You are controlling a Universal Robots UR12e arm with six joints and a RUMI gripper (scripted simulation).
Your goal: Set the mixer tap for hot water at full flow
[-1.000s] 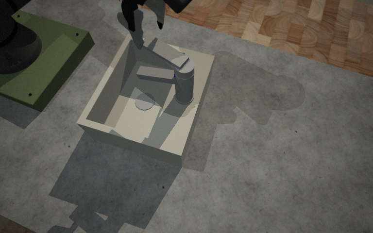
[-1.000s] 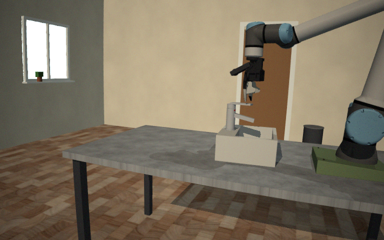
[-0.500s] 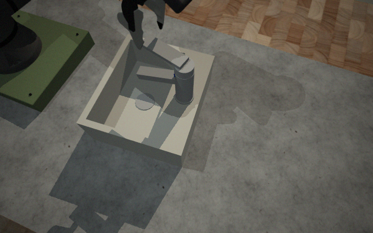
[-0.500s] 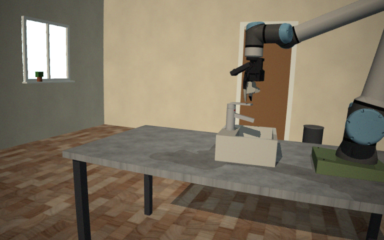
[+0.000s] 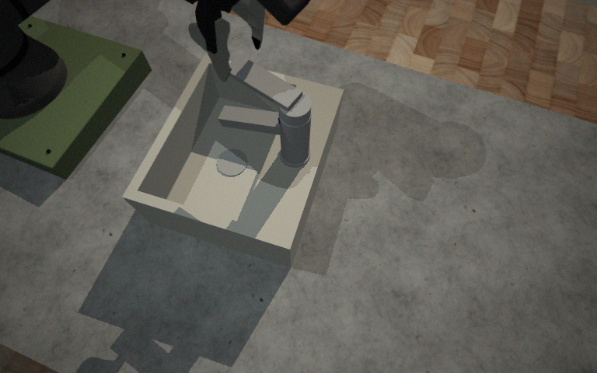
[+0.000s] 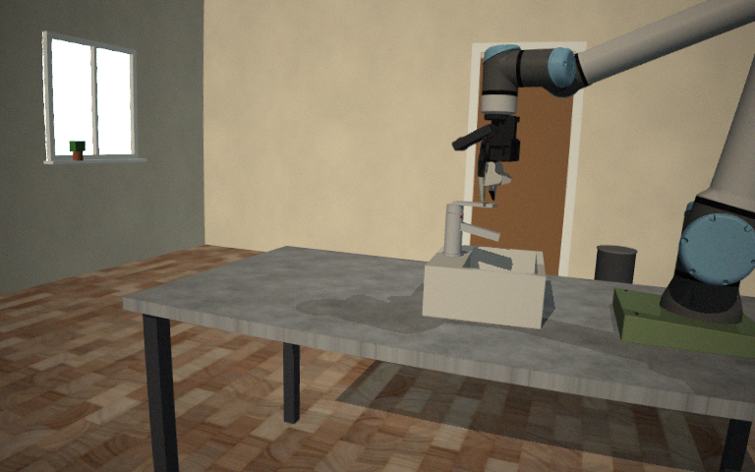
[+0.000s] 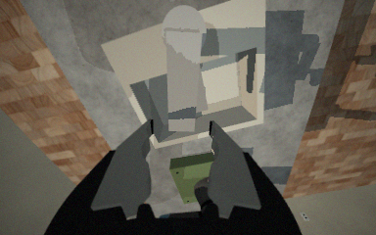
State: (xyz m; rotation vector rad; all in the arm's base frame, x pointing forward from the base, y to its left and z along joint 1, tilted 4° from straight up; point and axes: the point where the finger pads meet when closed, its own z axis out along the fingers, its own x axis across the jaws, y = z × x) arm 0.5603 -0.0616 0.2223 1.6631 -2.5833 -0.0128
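Observation:
A grey mixer tap [image 5: 295,131] [image 6: 452,228] stands on the rim of a cream basin [image 5: 211,226] [image 6: 484,300]. Its spout [image 5: 249,116] [image 6: 481,230] reaches out over the bowl. The flat lever [image 5: 263,85] [image 6: 473,204] [image 7: 183,93] lies about level and is turned a little to one side of the spout. A red dot [image 6: 462,215] and a blue dot [image 5: 279,119] mark the tap body. My gripper [image 5: 241,61] [image 6: 492,201] [image 7: 181,120] points down over the lever's free end. Its fingers stand on either side of that end, with a gap at each side. It is open.
The arm's green base plate [image 5: 88,101] [image 6: 667,333] [image 7: 191,176] sits beside the basin. A dark cylinder [image 6: 614,263] stands behind it. A round drain [image 5: 232,162] lies in the basin floor. The basin stands on a grey table [image 5: 440,263] [image 6: 250,283].

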